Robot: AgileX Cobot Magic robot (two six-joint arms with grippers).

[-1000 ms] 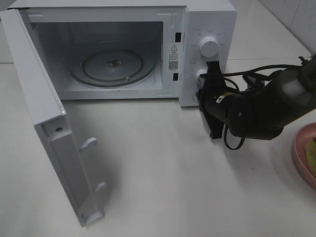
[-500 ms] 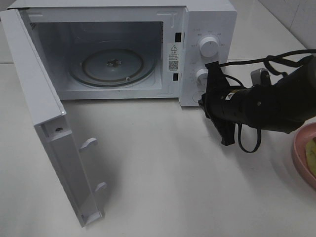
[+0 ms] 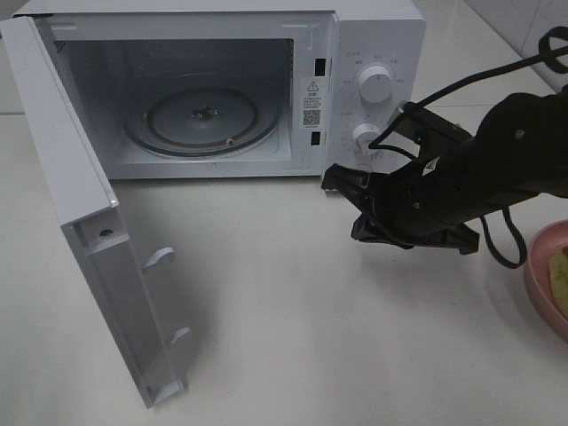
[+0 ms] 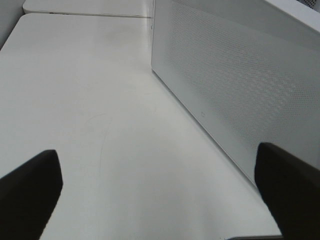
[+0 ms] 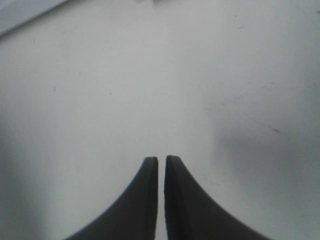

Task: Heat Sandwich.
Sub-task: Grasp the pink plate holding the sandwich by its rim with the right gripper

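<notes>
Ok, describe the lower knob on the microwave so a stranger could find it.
Find the white microwave with its door swung open. Right of the cavity, two round white knobs sit one above the other. The lower knob is the smaller one, beneath the upper knob.

Pink plate [image 3: 532,275] gets chopped off by the right edge of the high view, so the sandwich [image 3: 562,284] is just a yellow-green sliver. The print around the knobs [image 3: 375,82] on the microwave [image 3: 382,27] and on its warning sticker [image 3: 311,89] is too tiny to read. In the left wrist view, the fingers [image 4: 30,195] of the left gripper [image 4: 160,197] run off the frame.
</notes>
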